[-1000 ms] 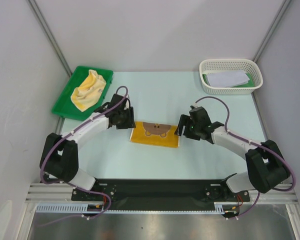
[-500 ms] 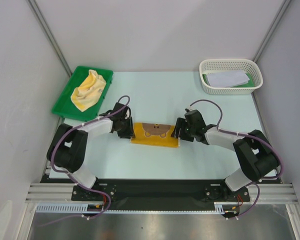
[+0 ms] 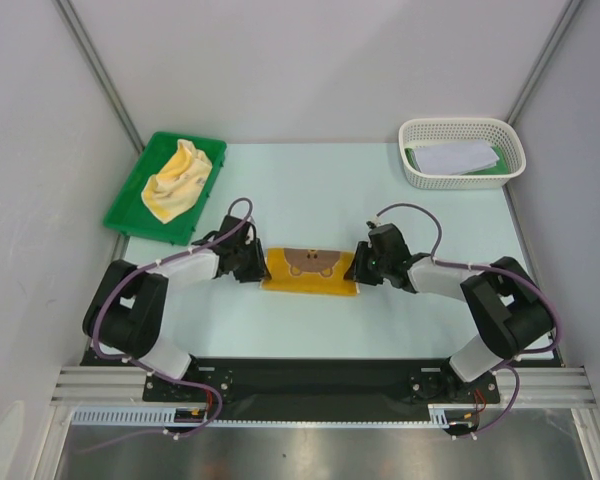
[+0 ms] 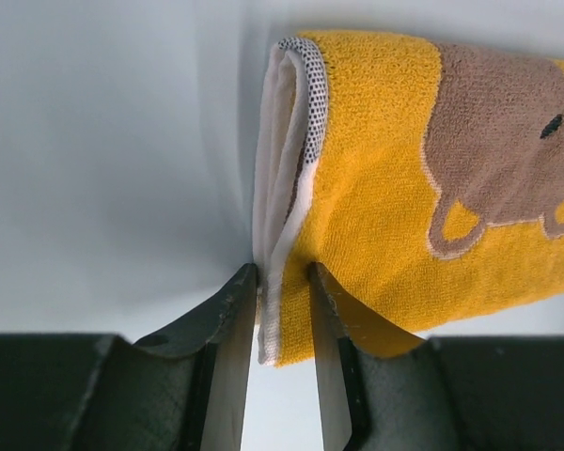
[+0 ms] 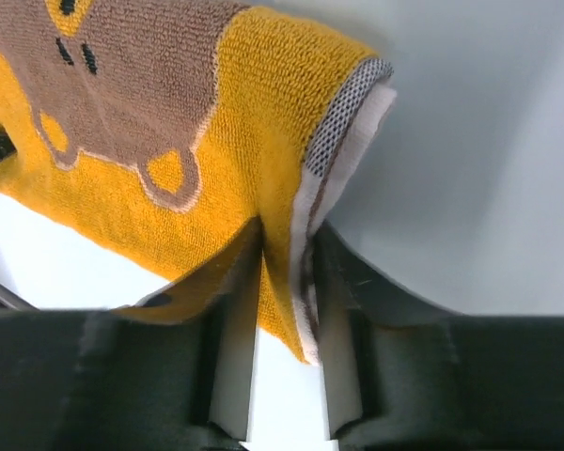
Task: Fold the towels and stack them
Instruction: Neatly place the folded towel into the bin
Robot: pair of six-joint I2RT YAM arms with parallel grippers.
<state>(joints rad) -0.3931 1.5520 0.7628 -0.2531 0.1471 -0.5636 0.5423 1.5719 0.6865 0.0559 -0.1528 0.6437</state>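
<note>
Evidently, with the left tool (image 4: 282, 310) clenched on the left end and the right tool (image 5: 289, 282) clenched on the right end of the folded yellow towel (image 3: 311, 268), which lay on the tabletop (image 3: 310, 190) toward its near edge, both probably needed to rise level together, keeping every layer pinched.

No legible text, label, brand, number or sign is found in any view. The only marking noted is a brown bear figure printed on the orange towel (image 3: 310, 272); it is a picture and carries no lettering.
</note>
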